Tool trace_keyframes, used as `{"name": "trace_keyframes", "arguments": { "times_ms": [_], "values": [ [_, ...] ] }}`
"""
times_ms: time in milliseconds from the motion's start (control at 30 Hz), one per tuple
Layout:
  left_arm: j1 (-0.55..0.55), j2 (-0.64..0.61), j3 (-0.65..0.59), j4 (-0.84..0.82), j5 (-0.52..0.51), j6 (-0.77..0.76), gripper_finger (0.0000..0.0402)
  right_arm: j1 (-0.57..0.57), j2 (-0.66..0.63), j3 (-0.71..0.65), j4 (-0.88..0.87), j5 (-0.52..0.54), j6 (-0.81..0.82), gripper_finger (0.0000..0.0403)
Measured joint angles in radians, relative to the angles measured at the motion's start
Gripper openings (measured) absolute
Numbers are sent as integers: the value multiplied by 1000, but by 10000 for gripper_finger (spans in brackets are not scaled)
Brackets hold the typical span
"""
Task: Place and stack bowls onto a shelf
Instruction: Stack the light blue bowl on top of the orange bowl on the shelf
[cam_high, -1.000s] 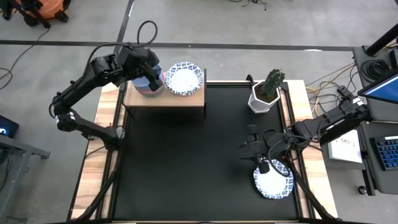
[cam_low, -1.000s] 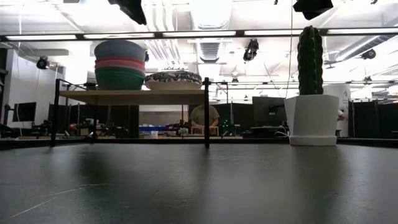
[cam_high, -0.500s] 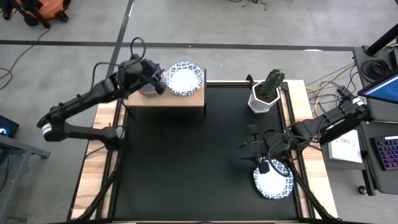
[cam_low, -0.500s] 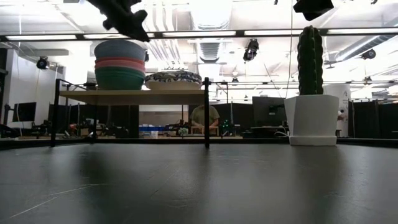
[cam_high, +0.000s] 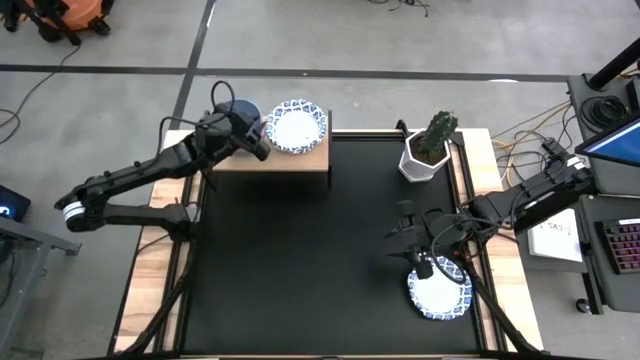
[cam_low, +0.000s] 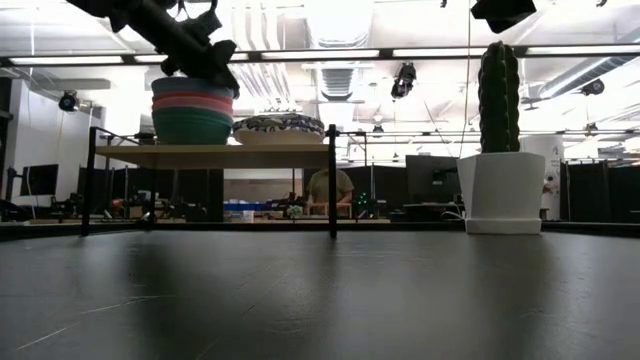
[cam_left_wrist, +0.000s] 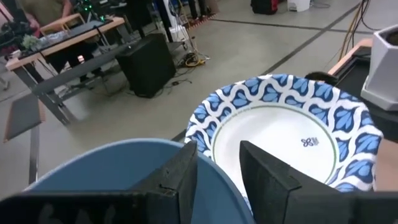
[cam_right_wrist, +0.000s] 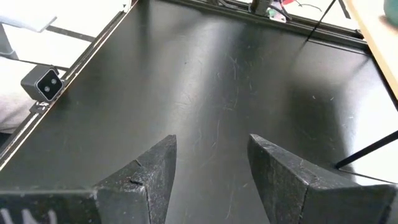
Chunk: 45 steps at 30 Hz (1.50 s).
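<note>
On the left end of the shelf (cam_high: 300, 158) (cam_low: 250, 155) stands a stack of bowls: green (cam_low: 190, 126), pink (cam_low: 192, 102), and blue (cam_high: 243, 108) (cam_left_wrist: 118, 165) on top. A stack of white blue-rimmed bowls (cam_high: 297, 125) (cam_left_wrist: 280, 127) (cam_low: 278, 127) sits beside it. My left gripper (cam_high: 255, 140) (cam_low: 205, 70) (cam_left_wrist: 219, 180) is open at the blue bowl's rim, on the side facing the white bowls. Another white blue-rimmed bowl (cam_high: 440, 292) lies on the table near its right edge. My right gripper (cam_high: 423, 264) (cam_right_wrist: 211, 168) hovers open at that bowl's far rim. My left gripper's fingers (cam_left_wrist: 183, 177) stand over the blue bowl's rim (cam_left_wrist: 217, 186), coming slanting down from the table's left. I cannot tell whether they touch it.
A cactus in a white hexagonal pot (cam_high: 428, 152) (cam_low: 503, 190) stands at the table's far right. The black table top (cam_high: 300, 260) (cam_right_wrist: 205, 81) lies bare between the shelf and the right arm. A person sits in the room far behind the shelf (cam_low: 329, 187).
My left arm has stretched out and sunk. Its gripper has moved off the top of the coloured stack, down toward the stack's side that faces the white bowls, so the blue bowl now shows in the high view. The bowls have stayed put.
</note>
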Motion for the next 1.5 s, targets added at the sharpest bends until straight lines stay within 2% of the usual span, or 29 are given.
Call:
{"name": "trace_keyframes", "arguments": {
  "times_ms": [333,533,767,1100,1500],
  "values": [
    [-3,-9,-4,9,0,-38,102,0,0,0,0,0,0,187],
    [-1,-97,-2,12,-1,31,102,0,0,-3,6,0,-3,187],
    [57,-192,-35,14,-5,75,102,0,0,-26,47,0,-36,187],
    [164,-184,-170,124,-1,34,102,0,0,-26,68,0,-34,187],
    [164,-178,-176,127,0,-8,102,0,0,-26,69,0,-34,187]
  ]
}}
